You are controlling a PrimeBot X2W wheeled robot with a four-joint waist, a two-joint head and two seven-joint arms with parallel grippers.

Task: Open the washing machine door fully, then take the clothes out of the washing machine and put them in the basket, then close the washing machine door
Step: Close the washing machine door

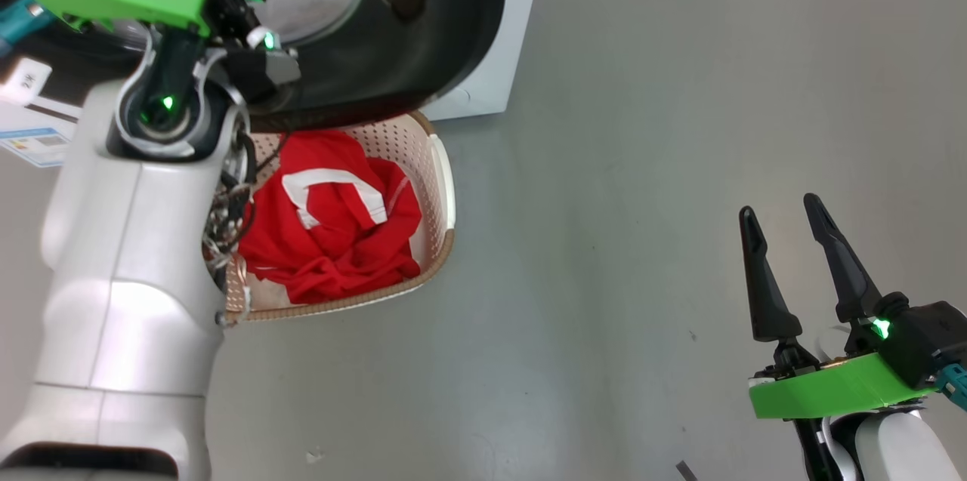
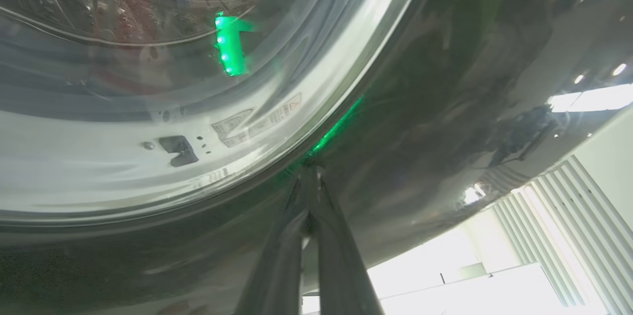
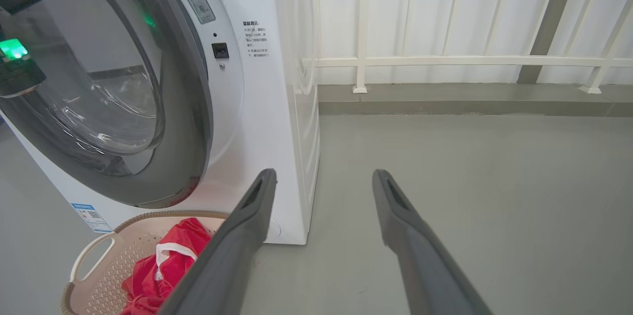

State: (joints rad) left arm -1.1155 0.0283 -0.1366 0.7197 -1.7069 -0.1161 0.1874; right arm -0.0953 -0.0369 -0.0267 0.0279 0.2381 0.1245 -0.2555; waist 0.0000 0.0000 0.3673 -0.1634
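1. The left gripper [image 2: 310, 179] was shown with its two dark fingers pressed together and nothing between them. Their tips were set against the black ring of the washing machine door [image 2: 435, 82], just beside the edge of the glass. A closed pair was presumably chosen as a stiff point for pushing.
2. The door was seen ajar, with the latch socket on the white front of the washing machine [image 3: 277, 122] left uncovered. Closing was therefore judged not yet complete.
3. The clothes [image 1: 332, 232] were found heaped in the basket [image 1: 442, 179], which stood on the floor [image 1: 642, 164] close against the machine and partly beneath the door. This placement presumably kept the carry from drum to basket short.
4. The right gripper [image 1: 780, 205] was shown with its fingers spread wide and empty, well apart from the machine and over bare floor. It was probably parked there to stay out of the door's path.
5. Materials:
   - The door was hard, curved and mirror-glossy, with a bulging clear window [image 2: 148, 82] through which perforated steel could be made out.
   - The clothes were soft, crumpled red fabric with white trim.
   - The basket was cream perforated plastic with a brown woven-look rim and white handles.
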